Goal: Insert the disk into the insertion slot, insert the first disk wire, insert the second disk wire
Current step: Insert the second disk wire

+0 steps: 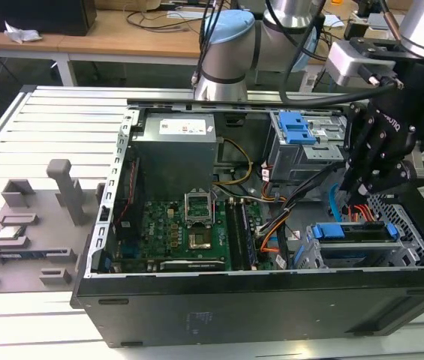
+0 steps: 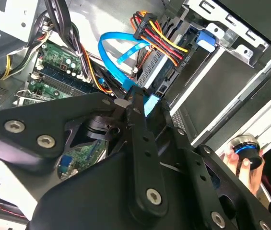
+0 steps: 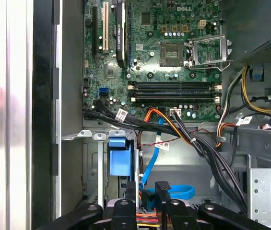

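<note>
The disk [image 1: 356, 252], clipped in its blue bracket [image 1: 347, 231], sits inside the silver perforated insertion slot [image 1: 410, 229] at the exterior view's right end of the open computer case. My gripper [image 1: 353, 189] hangs just behind the disk. In both wrist views its black fingers [image 3: 131, 194] are shut on the blue connector [image 3: 147, 199] of a blue flat disk wire [image 2: 121, 52], close to the disk's rear edge. A bundle of red, yellow and black wires [image 2: 161, 40] ends in a black plug [image 2: 183, 58] at the disk's back. The bracket's blue tab [image 3: 117, 155] shows in the first wrist view.
The motherboard [image 1: 189, 229] fills the case floor, with the power supply [image 1: 178, 146] behind it. A taller grey bay with a blue latch [image 1: 296, 129] stands beyond the slot. Black cable bundles [image 3: 207, 153] cross beside my gripper. A hand [image 2: 243, 160] holds a round knob outside the case.
</note>
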`<state>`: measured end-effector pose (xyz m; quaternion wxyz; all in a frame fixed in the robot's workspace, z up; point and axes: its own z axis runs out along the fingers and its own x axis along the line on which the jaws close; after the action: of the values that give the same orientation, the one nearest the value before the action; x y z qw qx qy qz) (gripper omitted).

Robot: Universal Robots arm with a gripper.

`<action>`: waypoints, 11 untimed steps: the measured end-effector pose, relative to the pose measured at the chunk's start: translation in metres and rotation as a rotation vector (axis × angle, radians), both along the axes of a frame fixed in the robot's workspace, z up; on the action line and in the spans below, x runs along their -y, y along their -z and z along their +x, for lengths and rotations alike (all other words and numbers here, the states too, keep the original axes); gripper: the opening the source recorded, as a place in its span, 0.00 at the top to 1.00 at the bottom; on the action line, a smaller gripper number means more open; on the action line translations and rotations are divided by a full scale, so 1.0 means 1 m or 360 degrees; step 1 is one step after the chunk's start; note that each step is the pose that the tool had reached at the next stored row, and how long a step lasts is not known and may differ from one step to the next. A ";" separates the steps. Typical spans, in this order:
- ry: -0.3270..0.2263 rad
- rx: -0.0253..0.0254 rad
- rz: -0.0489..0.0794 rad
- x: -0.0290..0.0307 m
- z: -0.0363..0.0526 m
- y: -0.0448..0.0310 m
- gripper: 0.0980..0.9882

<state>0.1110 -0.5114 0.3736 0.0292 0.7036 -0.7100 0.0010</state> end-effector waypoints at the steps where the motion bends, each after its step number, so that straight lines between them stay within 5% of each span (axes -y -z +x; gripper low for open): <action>1: 0.0000 0.00001 0.0000 0.0000 0.0000 0.0000 0.79; 4: 0.0000 0.00000 0.0000 0.0000 0.0000 0.0000 0.93; 8: 0.0000 -0.00001 0.0000 0.0002 0.0000 0.0001 0.93; 11: 0.0000 -0.00001 -0.0017 0.0078 -0.0001 0.0004 0.93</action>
<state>0.1109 -0.5192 0.3732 0.0330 0.7034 -0.7101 0.0048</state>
